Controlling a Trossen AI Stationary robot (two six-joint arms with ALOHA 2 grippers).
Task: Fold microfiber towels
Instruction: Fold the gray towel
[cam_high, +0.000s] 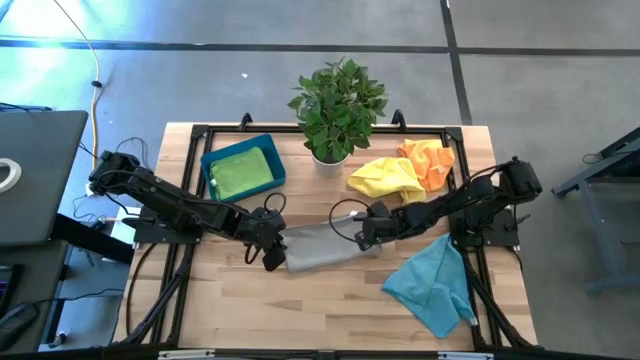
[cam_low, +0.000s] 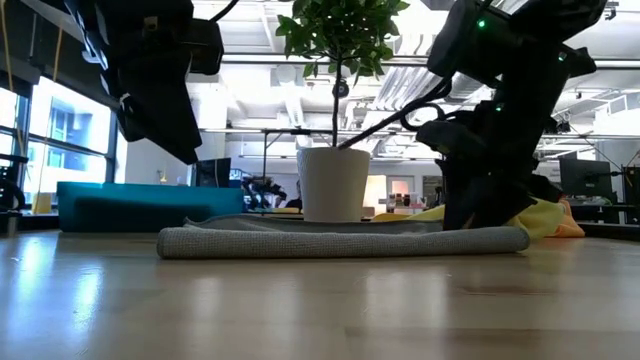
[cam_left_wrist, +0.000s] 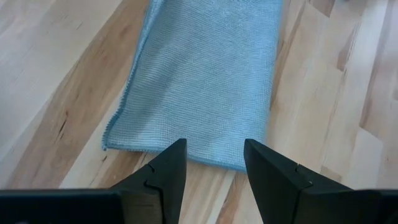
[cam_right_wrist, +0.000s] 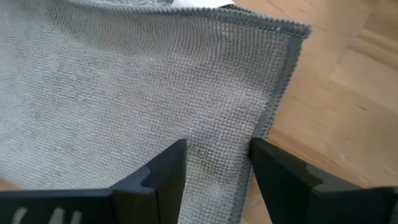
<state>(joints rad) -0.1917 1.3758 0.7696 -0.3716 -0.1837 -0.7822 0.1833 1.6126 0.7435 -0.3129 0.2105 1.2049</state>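
overhead, table-level and two close wrist views, all sharing grey towel (cam_high: 322, 247)

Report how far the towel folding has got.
Done: a green towel lies flat in the blue tray. In hand: the grey towel lies folded mid-table, left claw and right claw open at its ends. Left: yellow, orange and teal towels, still crumpled.
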